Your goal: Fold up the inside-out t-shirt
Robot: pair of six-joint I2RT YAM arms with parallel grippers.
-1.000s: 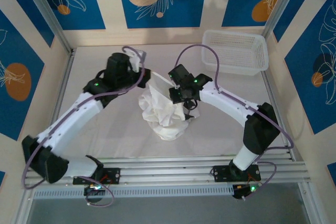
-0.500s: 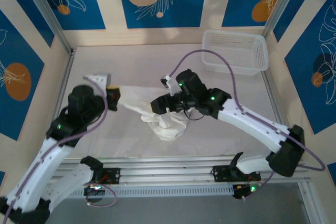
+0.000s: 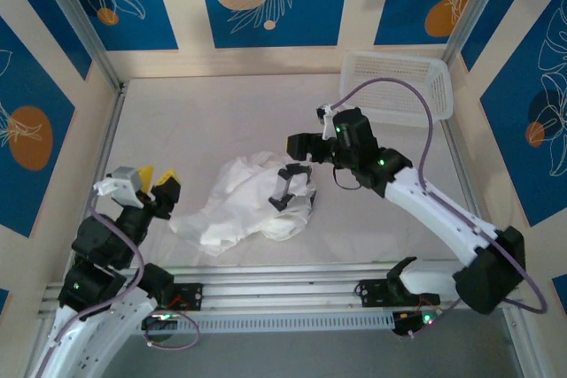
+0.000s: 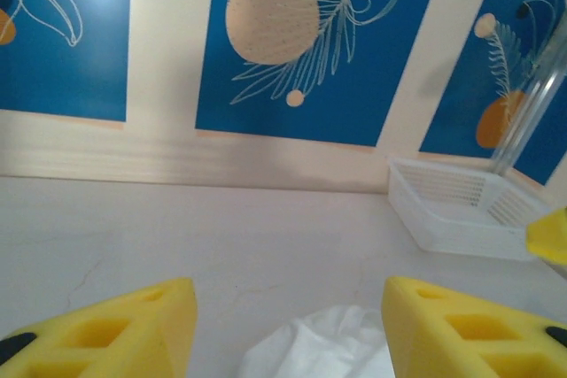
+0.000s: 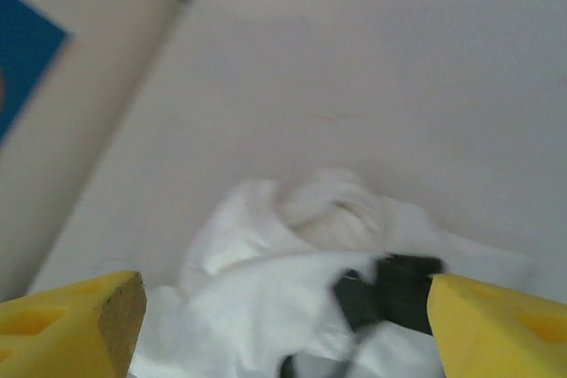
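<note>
The inside-out t-shirt (image 3: 241, 210) lies crumpled on the white table, a flap reaching toward the near left. My left gripper (image 3: 156, 180) is just left of that flap, yellow fingers apart, holding nothing. In the left wrist view the left gripper (image 4: 288, 329) is open, with a bit of the t-shirt (image 4: 323, 347) low between the fingers. My right gripper (image 3: 292, 167) hangs open over the t-shirt's right side. The right gripper (image 5: 283, 334) looks down on the t-shirt (image 5: 266, 307); a blurred dark patch (image 5: 390, 294) sits on the cloth by the right finger.
A white mesh basket (image 3: 399, 86) stands at the back right corner, the basket (image 4: 461, 210) also at the right of the left wrist view. Metal frame posts and patterned walls close the table (image 3: 195, 121) in on three sides.
The left gripper let go of the shirt and drew back to the near left. The right gripper opened and rose. The shirt dropped and now lies spread leftward.
</note>
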